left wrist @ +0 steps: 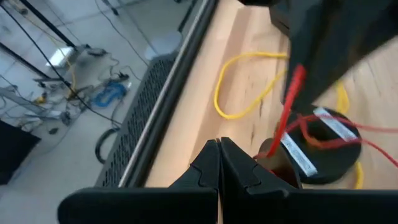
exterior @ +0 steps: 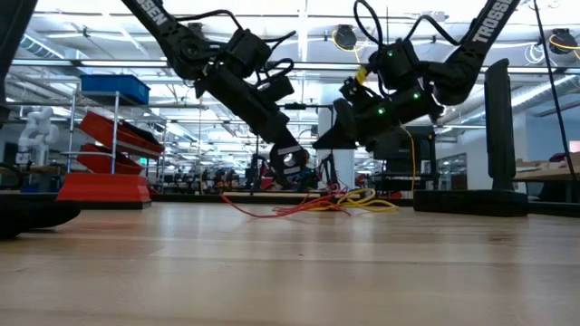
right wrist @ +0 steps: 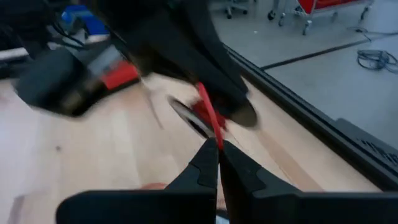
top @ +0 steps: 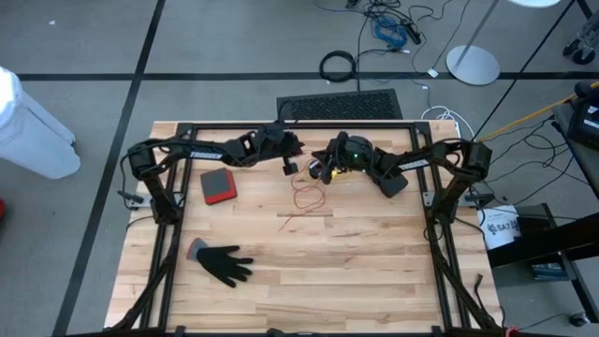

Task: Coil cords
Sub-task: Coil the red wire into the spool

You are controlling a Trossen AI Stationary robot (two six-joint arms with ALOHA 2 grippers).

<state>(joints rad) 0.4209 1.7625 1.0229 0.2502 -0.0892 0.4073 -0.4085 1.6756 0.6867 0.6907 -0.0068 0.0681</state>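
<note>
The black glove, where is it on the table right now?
In the high view the black glove lies flat on the table's left side, nearer the front edge than the red and grey pad.

arms: dark, jointed, white lettering on the links
cabling: black loops
right wrist: green lights

We read "TROSSEN" in white letters on the left arm (top: 201, 154) in the high view, and part of the same word, "TROSS", on the right arm (exterior: 487, 22) in the low view. A white bucket (top: 500, 227) right of the table bore "SAT".
</note>
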